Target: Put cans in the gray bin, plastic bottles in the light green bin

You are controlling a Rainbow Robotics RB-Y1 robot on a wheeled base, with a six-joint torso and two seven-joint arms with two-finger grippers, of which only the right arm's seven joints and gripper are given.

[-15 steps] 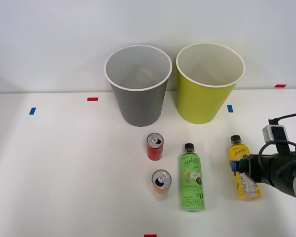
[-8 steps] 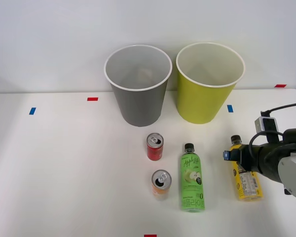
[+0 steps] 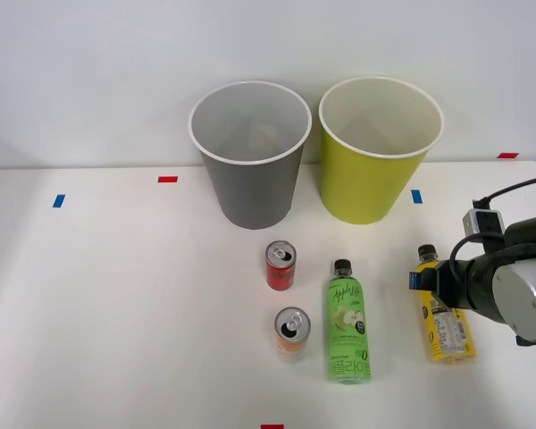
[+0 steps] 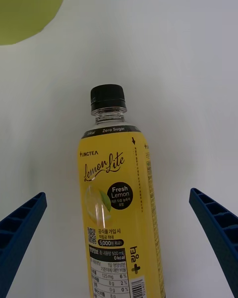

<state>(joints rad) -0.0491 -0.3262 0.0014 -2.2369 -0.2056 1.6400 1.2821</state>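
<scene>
Right gripper (image 4: 119, 248) shifted slightly right since 0.5 s ago | fingers spread wide, holding nothing, straddling yellow-label bottle (image 4: 119, 208) | bottle lying on desk (image 3: 116, 295), near-right of light green bin (image 3: 375, 170)

The gray bin (image 3: 250, 156) and the light green bin (image 3: 380, 152) stand upright side by side at the back of the counter, both white-rimmed. In front of them the red can (image 3: 280, 265) and the orange can (image 3: 291, 333) stand upright. To their right, the green-labelled bottle (image 3: 348, 323) and the yellow-labelled bottle (image 4: 119, 213) lie flat, black caps toward the bins.
</scene>
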